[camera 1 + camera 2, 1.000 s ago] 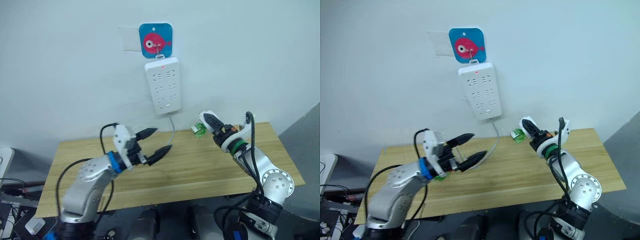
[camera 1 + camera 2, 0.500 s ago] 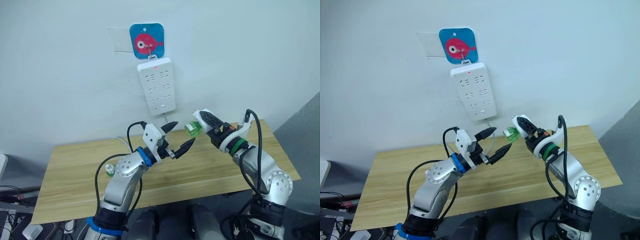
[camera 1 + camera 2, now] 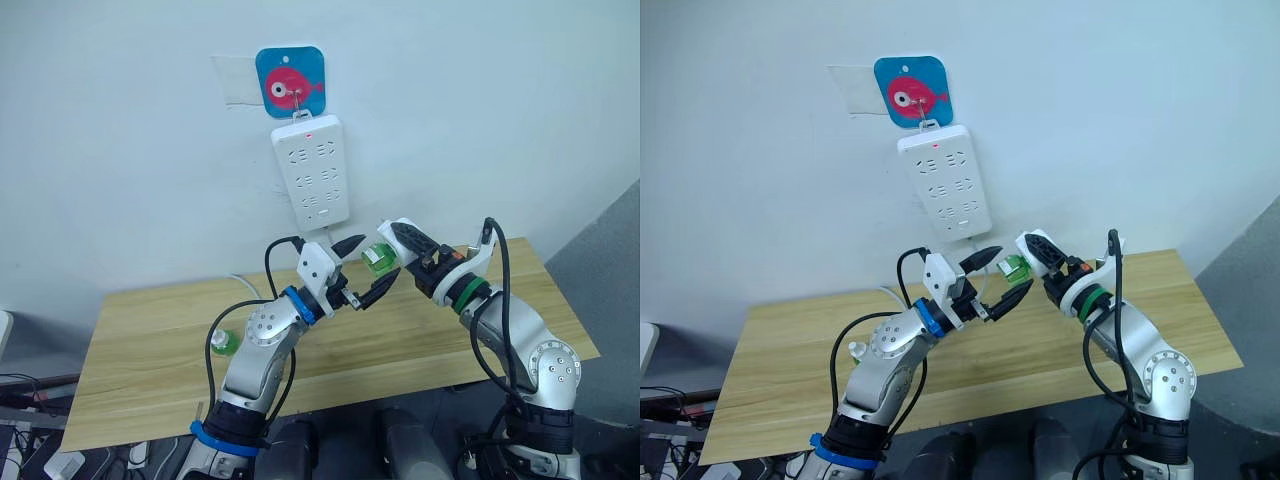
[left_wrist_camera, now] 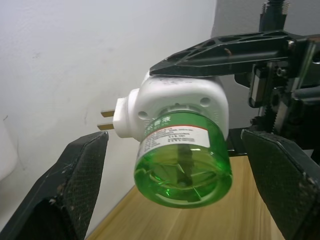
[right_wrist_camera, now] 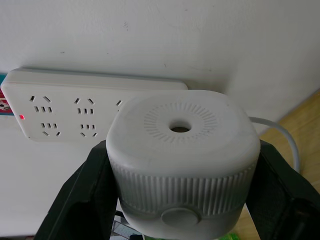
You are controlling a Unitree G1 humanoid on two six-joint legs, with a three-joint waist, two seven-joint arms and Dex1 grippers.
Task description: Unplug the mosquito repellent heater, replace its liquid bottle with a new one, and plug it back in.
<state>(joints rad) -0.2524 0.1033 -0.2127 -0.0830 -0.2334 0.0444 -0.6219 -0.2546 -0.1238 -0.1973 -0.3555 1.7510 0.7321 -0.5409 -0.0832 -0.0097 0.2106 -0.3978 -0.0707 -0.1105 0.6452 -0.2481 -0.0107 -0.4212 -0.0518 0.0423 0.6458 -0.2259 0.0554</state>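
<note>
The left arm hides most of a green bottle on the worktop. The bottle label's print is too small to read. The heater covers one end of the power strip, whose cable vanishes behind the left arm.

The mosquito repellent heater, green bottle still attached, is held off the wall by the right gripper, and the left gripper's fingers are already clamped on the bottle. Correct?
Not quite. The left gripper is open: in the left wrist view its fingers stand apart on either side of the green bottle without touching it. The rest holds: the right gripper holds the mosquito repellent heater off the wall, bottle attached.
</note>
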